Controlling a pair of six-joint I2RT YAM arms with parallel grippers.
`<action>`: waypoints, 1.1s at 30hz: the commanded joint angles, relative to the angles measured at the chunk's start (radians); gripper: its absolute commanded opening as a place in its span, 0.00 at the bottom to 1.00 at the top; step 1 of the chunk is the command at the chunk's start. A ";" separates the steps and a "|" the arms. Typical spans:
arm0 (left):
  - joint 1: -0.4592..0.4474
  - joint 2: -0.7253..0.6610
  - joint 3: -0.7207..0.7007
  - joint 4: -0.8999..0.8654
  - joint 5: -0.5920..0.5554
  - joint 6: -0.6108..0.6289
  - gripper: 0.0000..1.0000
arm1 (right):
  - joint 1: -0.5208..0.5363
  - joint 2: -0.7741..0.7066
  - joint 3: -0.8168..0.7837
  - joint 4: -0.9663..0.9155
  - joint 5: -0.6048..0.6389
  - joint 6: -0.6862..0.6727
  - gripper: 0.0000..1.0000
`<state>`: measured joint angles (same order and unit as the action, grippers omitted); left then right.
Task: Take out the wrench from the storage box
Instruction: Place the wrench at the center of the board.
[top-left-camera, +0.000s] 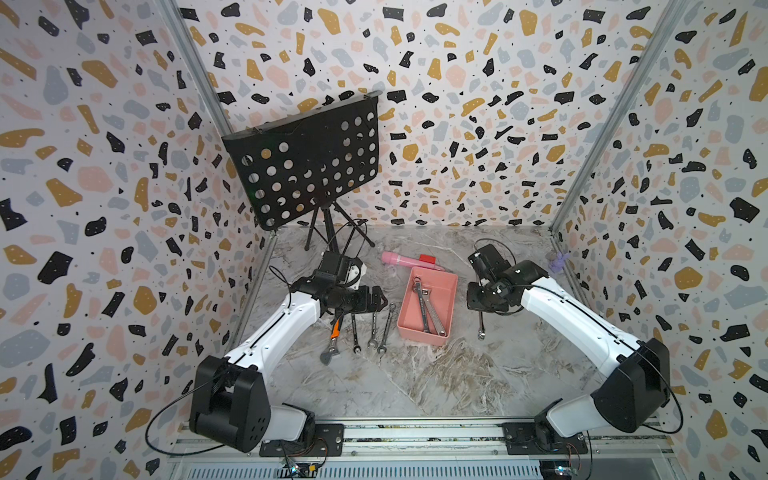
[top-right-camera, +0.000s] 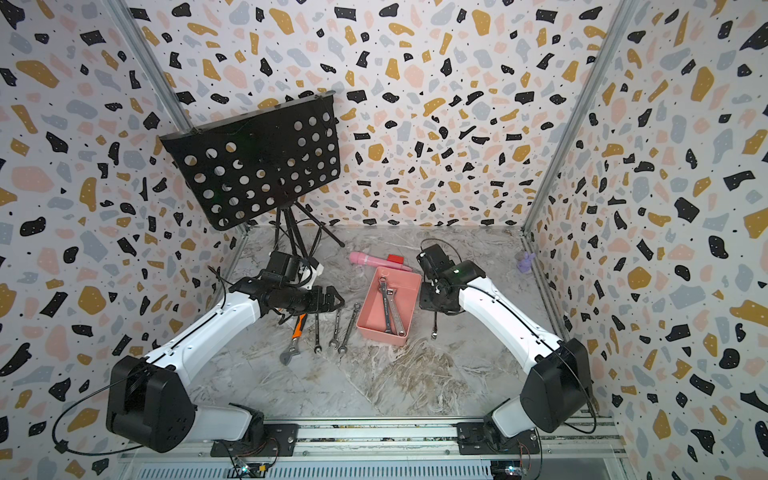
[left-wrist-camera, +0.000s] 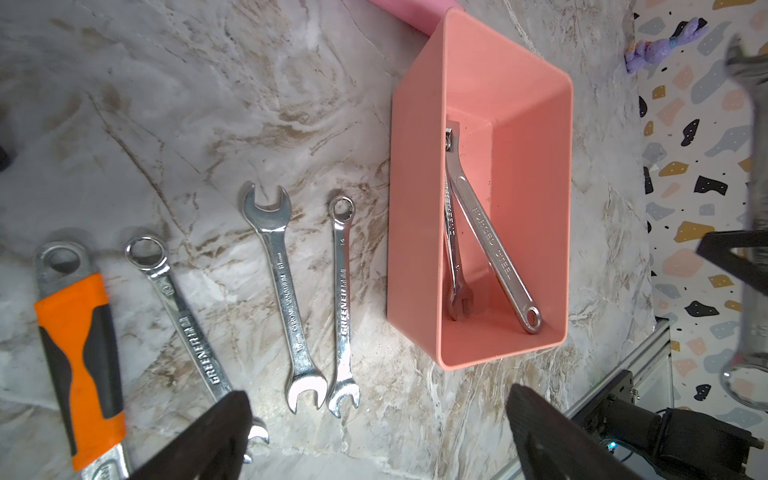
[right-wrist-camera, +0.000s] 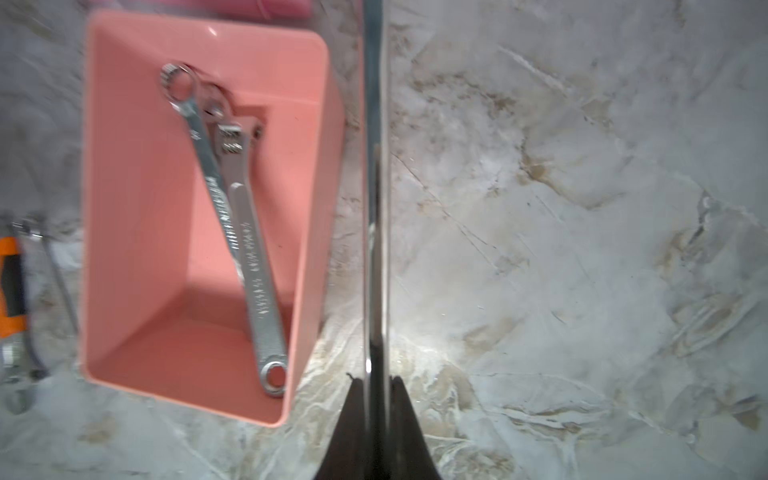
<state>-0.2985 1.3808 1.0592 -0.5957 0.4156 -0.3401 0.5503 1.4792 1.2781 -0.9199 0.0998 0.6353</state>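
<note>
Over the marble bench (top-left-camera: 457, 374), my right gripper (right-wrist-camera: 376, 384) is clamping a wrench (right-wrist-camera: 376, 166) that hangs just beside the storage box (top-left-camera: 419, 337). The box is sitting mid-bench toward the back edge, with two wrenches (top-left-camera: 430, 309) inside. I should be laying it down flat, clear of the box wall, before releasing. My left gripper (left-wrist-camera: 378, 411) is gaping wide and empty.

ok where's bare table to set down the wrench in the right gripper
Bare marble right of the storage box, under the held wrench, and the wide strip before the base rail. Crowded: four wrenches left of the box, pink stick behind.
</note>
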 joint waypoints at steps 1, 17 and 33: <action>-0.004 -0.009 0.023 0.033 0.015 -0.006 1.00 | -0.019 -0.008 -0.048 0.078 -0.023 -0.112 0.00; -0.002 -0.011 -0.010 0.022 -0.001 0.013 1.00 | -0.146 0.138 -0.305 0.573 -0.228 -0.118 0.00; -0.003 -0.001 -0.024 0.002 -0.019 0.033 1.00 | -0.177 0.252 -0.346 0.674 -0.277 -0.103 0.01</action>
<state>-0.2985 1.3811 1.0489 -0.5991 0.4049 -0.3275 0.3740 1.7237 0.9482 -0.2630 -0.1688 0.5362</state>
